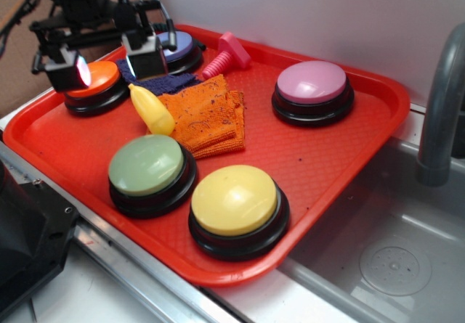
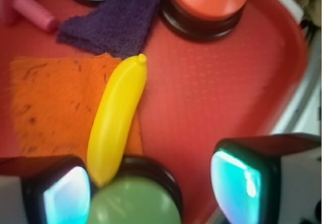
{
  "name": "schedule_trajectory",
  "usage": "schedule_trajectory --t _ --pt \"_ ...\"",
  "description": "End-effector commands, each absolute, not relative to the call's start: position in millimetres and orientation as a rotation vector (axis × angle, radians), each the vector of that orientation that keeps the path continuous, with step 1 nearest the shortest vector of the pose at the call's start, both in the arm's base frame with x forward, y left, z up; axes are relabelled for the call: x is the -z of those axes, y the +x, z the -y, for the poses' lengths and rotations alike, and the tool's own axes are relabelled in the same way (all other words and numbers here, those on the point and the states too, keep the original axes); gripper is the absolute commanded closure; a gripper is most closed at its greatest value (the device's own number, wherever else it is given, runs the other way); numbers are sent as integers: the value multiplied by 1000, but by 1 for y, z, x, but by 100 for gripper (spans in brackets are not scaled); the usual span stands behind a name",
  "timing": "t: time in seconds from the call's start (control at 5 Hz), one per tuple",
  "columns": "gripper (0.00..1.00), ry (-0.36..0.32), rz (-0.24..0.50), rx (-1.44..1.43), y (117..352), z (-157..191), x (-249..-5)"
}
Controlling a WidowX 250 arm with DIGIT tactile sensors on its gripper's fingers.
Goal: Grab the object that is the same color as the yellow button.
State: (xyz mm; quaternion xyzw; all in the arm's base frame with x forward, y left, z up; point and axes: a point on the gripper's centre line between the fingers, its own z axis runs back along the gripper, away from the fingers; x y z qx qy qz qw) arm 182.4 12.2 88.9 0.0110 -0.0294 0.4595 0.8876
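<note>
The object, a small glossy yellow tapered toy, lies at the edge of an orange cloth, its thick end touching the light green button. The yellow button, large and domed on a black base, sits at the tray's front edge. My gripper hangs open above the tray's back left, higher than the toy and touching nothing. In the wrist view the toy's thick end lies close to the left finger.
On the red tray also sit an orange button, a pink button, a purple button, a purple cloth and a pink screw toy. A sink with a grey faucet lies to the right.
</note>
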Motion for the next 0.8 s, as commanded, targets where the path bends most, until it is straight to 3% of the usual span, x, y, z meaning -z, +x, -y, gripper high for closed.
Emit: schedule_trajectory --t 0.0,0.6 --pt "0 -25 148 -1020 205 -21 -57" --pt "0 -47 134 -1006 211 -29 -29"
